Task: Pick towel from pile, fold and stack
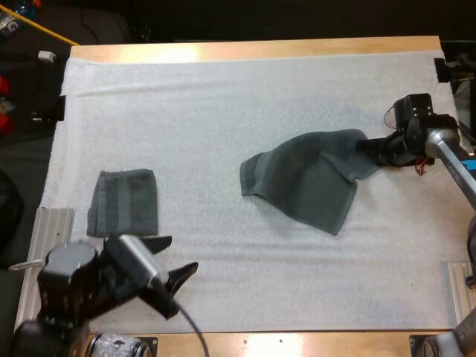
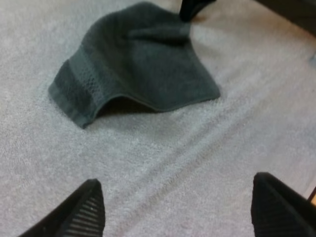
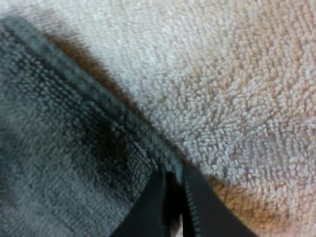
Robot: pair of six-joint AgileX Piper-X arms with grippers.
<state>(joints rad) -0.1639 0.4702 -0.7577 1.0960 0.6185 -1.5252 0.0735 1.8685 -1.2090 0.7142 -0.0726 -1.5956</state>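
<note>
White mat (image 1: 223, 97), wooden table (image 1: 253, 50), crumpled towel (image 1: 305, 178)

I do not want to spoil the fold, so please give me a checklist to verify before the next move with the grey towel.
1. Right gripper shut on the loose towel at its corner: ok.
2. Left gripper open, clear of everything: ok.
3. Loose towel flat on the mat: not ok, it is draped and one edge arches up.
4. Folded towel apart from the loose one: ok.
5. How deep that grip is: cannot tell.
</note>
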